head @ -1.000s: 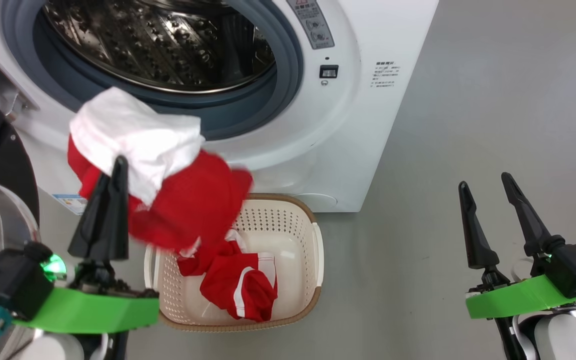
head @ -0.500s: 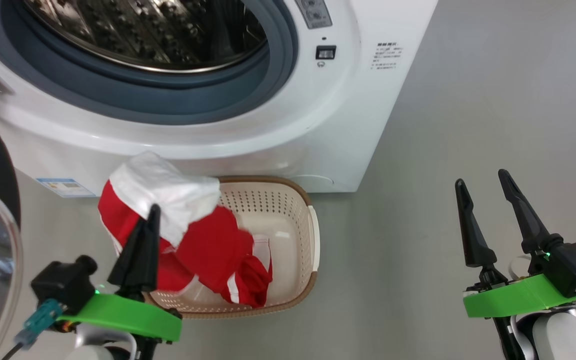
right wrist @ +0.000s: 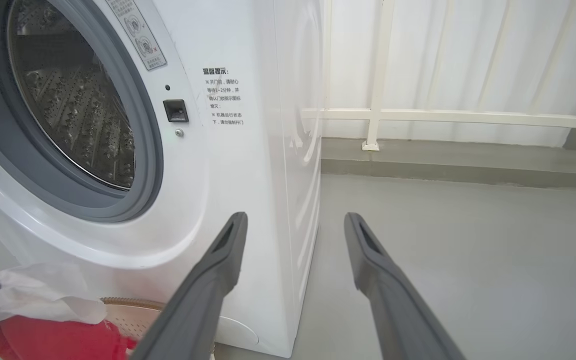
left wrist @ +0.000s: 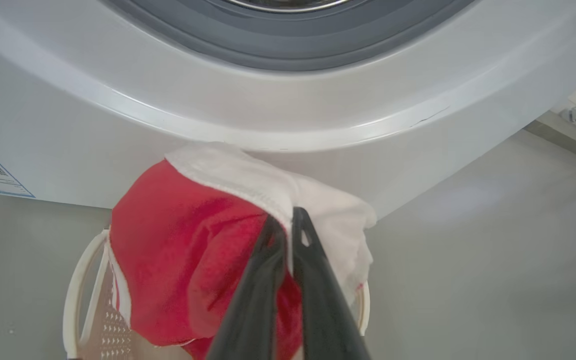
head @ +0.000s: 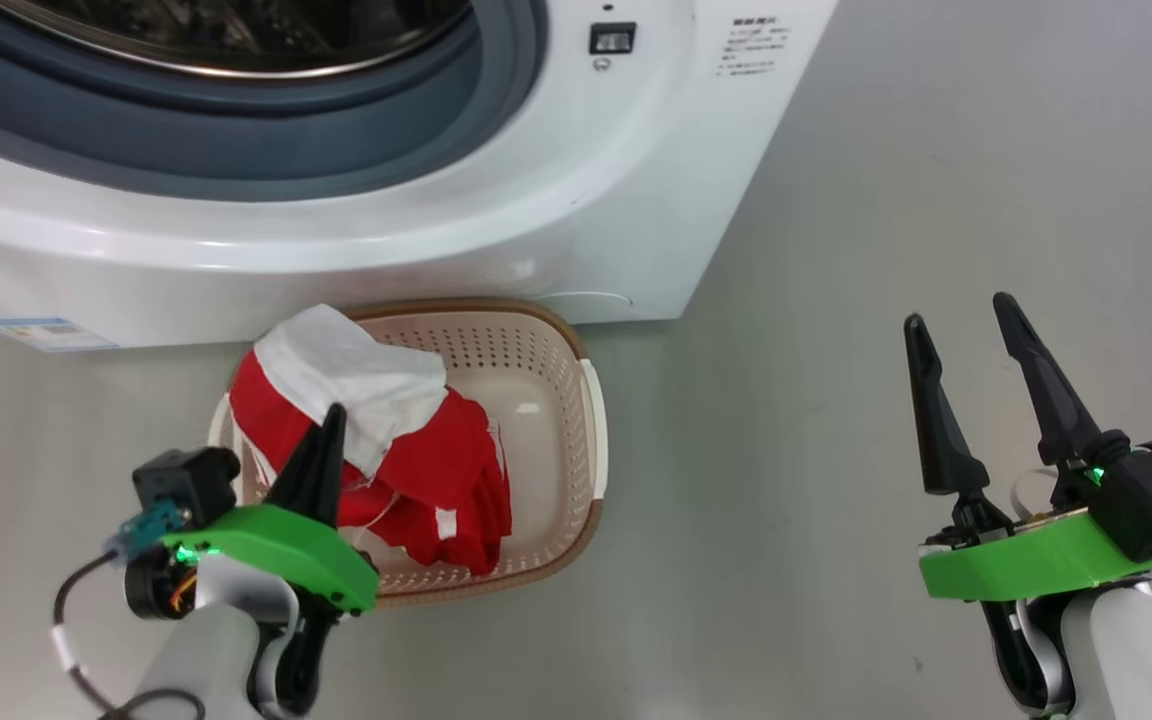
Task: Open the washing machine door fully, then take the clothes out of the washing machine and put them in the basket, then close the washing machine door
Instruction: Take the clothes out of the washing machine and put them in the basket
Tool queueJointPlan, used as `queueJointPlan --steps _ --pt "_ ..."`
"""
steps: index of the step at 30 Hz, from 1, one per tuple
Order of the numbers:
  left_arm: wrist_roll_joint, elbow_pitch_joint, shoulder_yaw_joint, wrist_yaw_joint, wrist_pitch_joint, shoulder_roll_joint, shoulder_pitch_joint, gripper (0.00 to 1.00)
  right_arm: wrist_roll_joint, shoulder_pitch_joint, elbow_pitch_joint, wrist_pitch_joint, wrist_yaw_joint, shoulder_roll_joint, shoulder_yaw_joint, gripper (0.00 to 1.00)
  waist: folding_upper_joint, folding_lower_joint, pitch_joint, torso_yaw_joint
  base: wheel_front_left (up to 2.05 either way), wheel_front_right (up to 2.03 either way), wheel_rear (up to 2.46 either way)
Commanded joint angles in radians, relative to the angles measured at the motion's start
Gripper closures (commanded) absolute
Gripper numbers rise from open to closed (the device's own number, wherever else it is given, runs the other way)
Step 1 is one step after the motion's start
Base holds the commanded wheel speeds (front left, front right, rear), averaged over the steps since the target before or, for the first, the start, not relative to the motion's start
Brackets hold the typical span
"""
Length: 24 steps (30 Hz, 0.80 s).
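Red and white clothes (head: 386,440) hang bunched over the basket (head: 536,345), pinched in the clenched left end effector (head: 334,415). More red fabric lies inside the basket, which stands on the grey floor (head: 836,300) just in front of the washing machine (head: 336,240). The right end effector (head: 956,310) hovers well to the right, spread and empty.

Left wrist view: both fingers (left wrist: 313,280) press together on the bundle's white edge, above the basket's rim.

Right wrist view: spread fingers (right wrist: 205,280) frame the machine's corner beside the uncovered drum (right wrist: 68,115).
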Motion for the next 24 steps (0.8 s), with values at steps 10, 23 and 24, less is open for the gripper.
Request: queueJointPlan --steps 10,23,24 --pt "-0.025 0.315 0.006 -0.032 0.061 0.01 -0.188 1.0 0.05 -0.041 -0.03 -0.006 0.006 -0.007 0.035 0.0 0.0 0.0 0.104 -0.075 0.0 0.0 0.0" --pt "0.007 0.572 -0.031 -0.035 0.063 0.04 -0.331 1.0 0.066 -0.08 -0.04 -0.006 0.006 -0.007 0.061 0.0 0.0 0.0 0.214 -0.102 0.0 0.0 0.0" --pt "0.008 0.586 -0.033 -0.037 0.062 0.042 -0.338 1.0 0.069 -0.082 -0.039 -0.006 0.006 -0.007 0.064 0.0 0.0 0.0 0.219 -0.103 0.0 0.0 0.0"
